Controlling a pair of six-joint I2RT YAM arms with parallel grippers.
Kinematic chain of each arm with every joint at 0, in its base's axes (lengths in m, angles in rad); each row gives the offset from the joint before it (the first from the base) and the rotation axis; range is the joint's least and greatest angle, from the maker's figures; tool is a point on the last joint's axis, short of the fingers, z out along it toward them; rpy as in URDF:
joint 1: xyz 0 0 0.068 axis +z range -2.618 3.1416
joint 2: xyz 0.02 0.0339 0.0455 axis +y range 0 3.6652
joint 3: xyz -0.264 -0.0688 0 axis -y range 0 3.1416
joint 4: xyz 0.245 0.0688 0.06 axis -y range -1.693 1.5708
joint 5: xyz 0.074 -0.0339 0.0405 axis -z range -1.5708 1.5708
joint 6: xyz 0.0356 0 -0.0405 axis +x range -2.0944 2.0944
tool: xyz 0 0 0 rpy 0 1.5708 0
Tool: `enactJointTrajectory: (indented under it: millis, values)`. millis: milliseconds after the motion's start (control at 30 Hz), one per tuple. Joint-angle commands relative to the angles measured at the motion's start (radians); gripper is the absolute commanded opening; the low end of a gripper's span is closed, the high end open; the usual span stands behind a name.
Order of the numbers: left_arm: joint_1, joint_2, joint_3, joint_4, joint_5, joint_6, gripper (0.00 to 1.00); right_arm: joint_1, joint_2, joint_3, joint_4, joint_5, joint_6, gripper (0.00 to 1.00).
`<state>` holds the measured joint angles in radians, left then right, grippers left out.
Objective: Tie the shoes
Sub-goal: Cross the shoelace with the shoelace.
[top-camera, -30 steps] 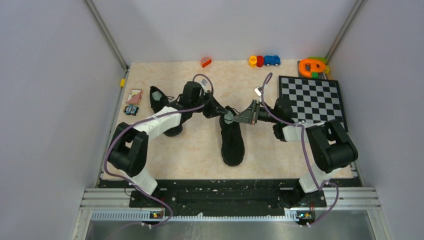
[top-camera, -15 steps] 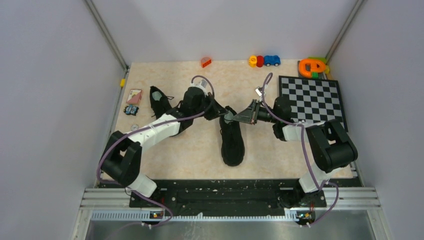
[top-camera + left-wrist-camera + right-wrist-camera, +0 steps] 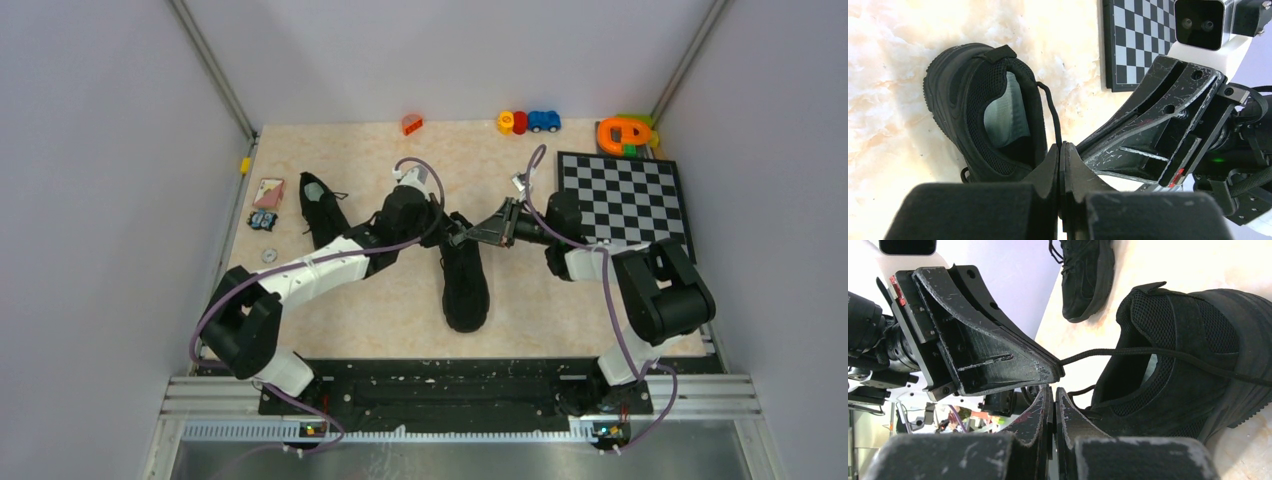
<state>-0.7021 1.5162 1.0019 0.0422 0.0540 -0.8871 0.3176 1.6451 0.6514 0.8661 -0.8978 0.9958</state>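
Left gripper [image 3: 1060,150], a black two-finger tool, stands with its jaws pressed together on a thin black lace [image 3: 1050,112] that runs from the collar of the black low-top sneaker [image 3: 465,285]. This sneaker lies at the middle of the pale marbled worktop [image 3: 540,300], toe toward the near edge. The second sneaker [image 3: 318,205] of the pair lies near the left edge, toward the far-left corner, laces loose. Right gripper [image 3: 1053,390] is also fully closed, tip almost against the left gripper's tip above the heel opening. A short strand ends beside it, but whether that strand is pinched cannot be told. Risk one: the lace is thin and held only at the extreme fingertips, so any sideways pull is likely to slide it free. Risk two: nothing pins the sneaker down, so tension on the lace may tip or drag it across the worktop. Risk three: the two tips are close enough that a small crossing error would make them collide.
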Motion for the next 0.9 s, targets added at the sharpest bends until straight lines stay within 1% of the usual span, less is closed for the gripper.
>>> enactJointTrajectory:
  millis: [0, 233, 333, 467, 667, 767, 867]
  values:
    - [-0.005, -0.022, -0.002, 0.017, -0.045, 0.054, 0.0, -0.005, -0.004, 0.057, -0.002, -0.003, -0.038, 0.0]
    - [-0.007, -0.022, 0.002, 0.005, -0.045, 0.113, 0.0, -0.006, -0.01, 0.08, -0.052, -0.002, -0.09, 0.01]
    - [-0.007, -0.017, 0.002, 0.015, -0.04, 0.12, 0.0, -0.005, -0.008, 0.1, -0.099, -0.008, -0.131, 0.06]
    - [-0.005, 0.006, 0.028, 0.019, -0.012, 0.132, 0.0, -0.005, 0.002, 0.116, -0.116, -0.032, -0.185, 0.1]
    - [0.002, 0.048, 0.099, -0.022, 0.001, 0.176, 0.0, -0.006, 0.013, 0.144, -0.131, -0.074, -0.261, 0.11]
    - [0.021, 0.072, 0.133, -0.037, 0.018, 0.174, 0.0, -0.007, 0.026, 0.16, -0.141, -0.098, -0.31, 0.11]
    - [0.047, 0.097, 0.155, -0.037, 0.065, 0.164, 0.0, -0.007, 0.046, 0.151, -0.083, -0.121, -0.31, 0.1]
